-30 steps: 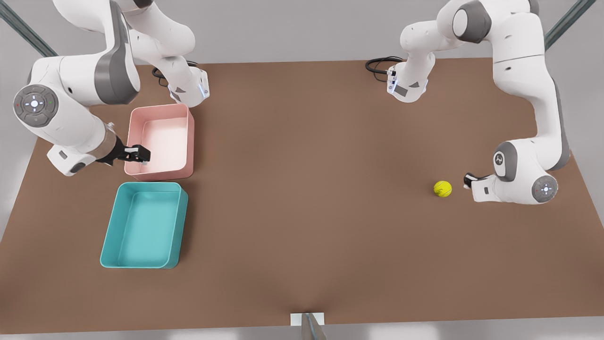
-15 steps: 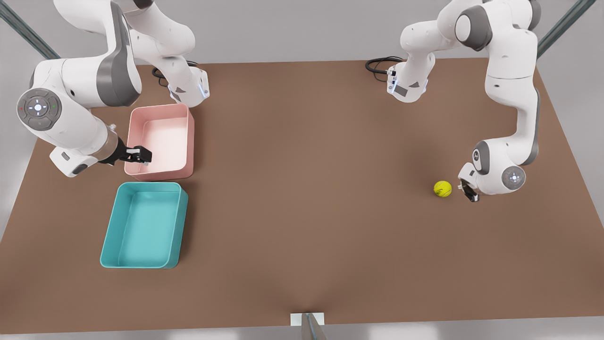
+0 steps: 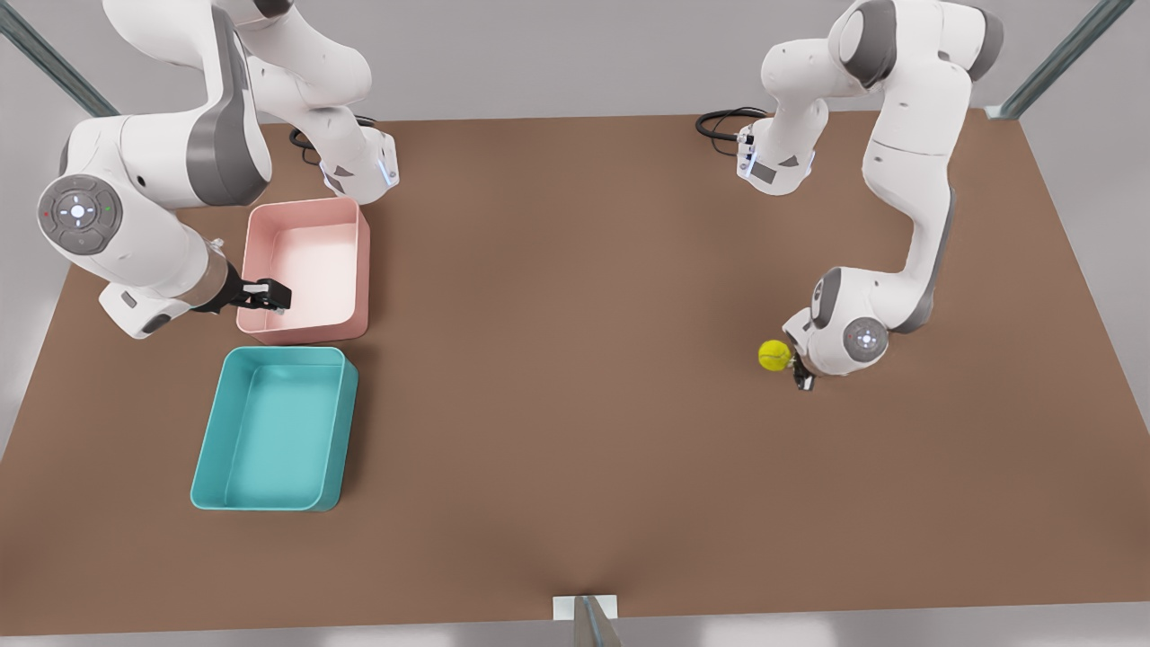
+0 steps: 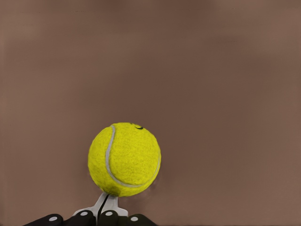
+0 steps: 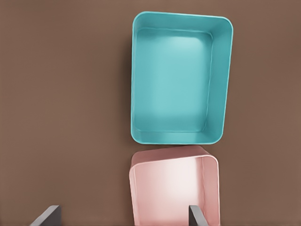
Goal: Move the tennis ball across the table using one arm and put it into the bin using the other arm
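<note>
Front view: the left gripper (image 3: 796, 370), fingers seemingly together, has swept from the ball's 3 o'clock side and now touches the tennis ball (image 3: 774, 355), which has rolled toward 9 o'clock on the table (image 3: 575, 404). The right gripper (image 3: 269, 295), spread wide, stays over the pink tray (image 3: 310, 270), just beside the bin (image 3: 274, 429).

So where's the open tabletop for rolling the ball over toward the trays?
Bare table runs from the tennis ball, at the left tool, to the teal bin. The near edge is free too. It is crowded at the front view's left: the pink tray nearly abuts the bin, with the right tool above its rim.
</note>
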You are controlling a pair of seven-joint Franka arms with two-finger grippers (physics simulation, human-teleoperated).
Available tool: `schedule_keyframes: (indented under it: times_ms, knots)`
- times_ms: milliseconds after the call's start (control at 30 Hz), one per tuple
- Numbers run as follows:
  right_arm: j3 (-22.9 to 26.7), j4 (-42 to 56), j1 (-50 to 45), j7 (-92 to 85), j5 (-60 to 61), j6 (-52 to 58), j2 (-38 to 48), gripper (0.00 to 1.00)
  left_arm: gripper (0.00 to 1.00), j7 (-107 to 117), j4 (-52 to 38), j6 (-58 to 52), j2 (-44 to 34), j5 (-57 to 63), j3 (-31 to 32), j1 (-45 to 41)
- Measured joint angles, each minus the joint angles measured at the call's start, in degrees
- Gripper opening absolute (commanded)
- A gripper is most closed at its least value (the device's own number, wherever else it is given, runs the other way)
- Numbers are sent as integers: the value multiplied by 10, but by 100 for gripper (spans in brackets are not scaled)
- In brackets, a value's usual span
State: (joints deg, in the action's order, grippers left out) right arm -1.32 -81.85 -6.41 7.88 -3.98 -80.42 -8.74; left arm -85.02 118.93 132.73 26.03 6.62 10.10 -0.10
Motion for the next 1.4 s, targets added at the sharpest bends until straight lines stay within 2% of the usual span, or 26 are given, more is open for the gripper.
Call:
schedule_keyframes:
  times_ms: [100,267,300,400,433,467,500,567,767,967,1067,1167,1267,1400]
  knots:
    - [0,0,0,1,0,1,-1,100,21,108,-34,0,1,-26,32,-6]
    - [0,-1,0,1,0,2,-2,100,21,267,-133,-53,-11,-58,17,2]
    - [0,-1,0,1,0,2,-2,100,21,300,-196,-100,-16,-39,10,-17]
    - [0,-1,0,1,0,2,-2,100,21,391,-479,-327,-22,6,-2,-84]
    - [0,-1,0,1,0,2,-2,100,92,419,-532,-398,-40,7,-5,-97]
    - [0,-1,0,1,0,3,-2,100,100,444,-537,-454,-75,2,-8,-103]
    - [-1,-1,0,1,0,3,-2,100,100,469,-505,-493,-121,-4,-22,-114]
    - [-1,-1,0,1,0,3,-2,100,100,524,-474,-549,-147,-24,-46,-125]
    - [-1,-2,0,1,0,3,-4,100,100,670,-463,-650,-142,-99,-52,-95]
    - [-3,2,-2,2,-1,3,-16,100,100,772,-462,-693,-134,-117,-51,-78]
    - [-9,66,-32,3,5,2,-97,100,100,811,-461,-703,-131,-119,-51,-74]
    - [-20,143,-115,11,13,-26,-207,100,100,845,-460,-709,-130,-120,-51,-74]
    - [-23,158,-196,44,19,-101,-280,100,100,873,-463,-704,-118,-119,-51,-74]
    - [-23,155,-258,104,21,-206,-335,100,100,904,-463,-674,-107,-120,-50,-73]
